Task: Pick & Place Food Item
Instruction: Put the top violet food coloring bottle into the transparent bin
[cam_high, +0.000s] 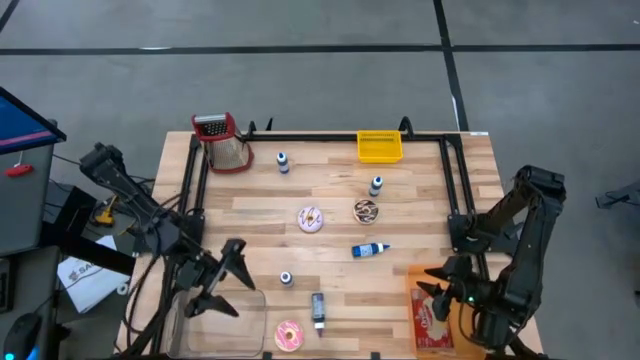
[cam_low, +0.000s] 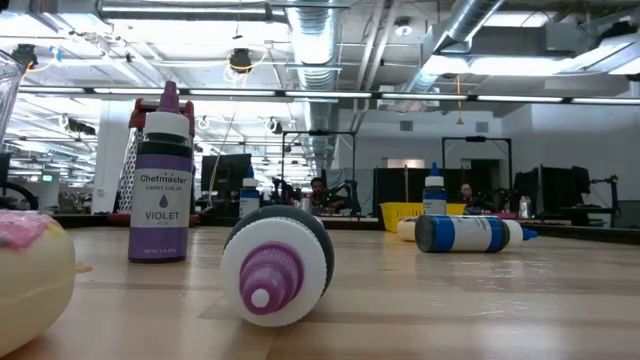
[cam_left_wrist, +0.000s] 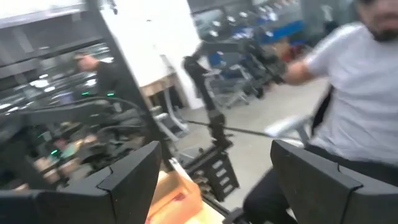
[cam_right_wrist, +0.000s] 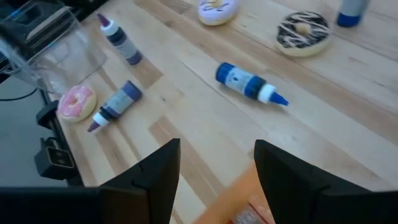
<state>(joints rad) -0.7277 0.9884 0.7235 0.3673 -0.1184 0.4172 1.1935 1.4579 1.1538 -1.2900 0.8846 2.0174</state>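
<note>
An orange-red food packet (cam_high: 432, 322) lies flat at the table's near right corner. My right gripper (cam_high: 438, 292) hovers part open well above the packet's far end (cam_right_wrist: 239, 202), tilted down, with nothing between its fingers. At the near left my left gripper (cam_high: 232, 280) stands open and points level out over the table beside a clear container (cam_high: 225, 320). A pink donut (cam_high: 289, 335) lies on the near edge. A pink-white donut (cam_high: 310, 219) and a chocolate donut (cam_high: 366, 210) lie mid-table.
A blue bottle (cam_high: 370, 250) and a violet bottle (cam_high: 318, 310) lie on their sides, and another violet bottle (cam_high: 286, 278) stands upright. A grater (cam_high: 225, 145) and a yellow bin (cam_high: 380, 147) sit at the far edge. A person (cam_left_wrist: 354, 106) sits beyond the table.
</note>
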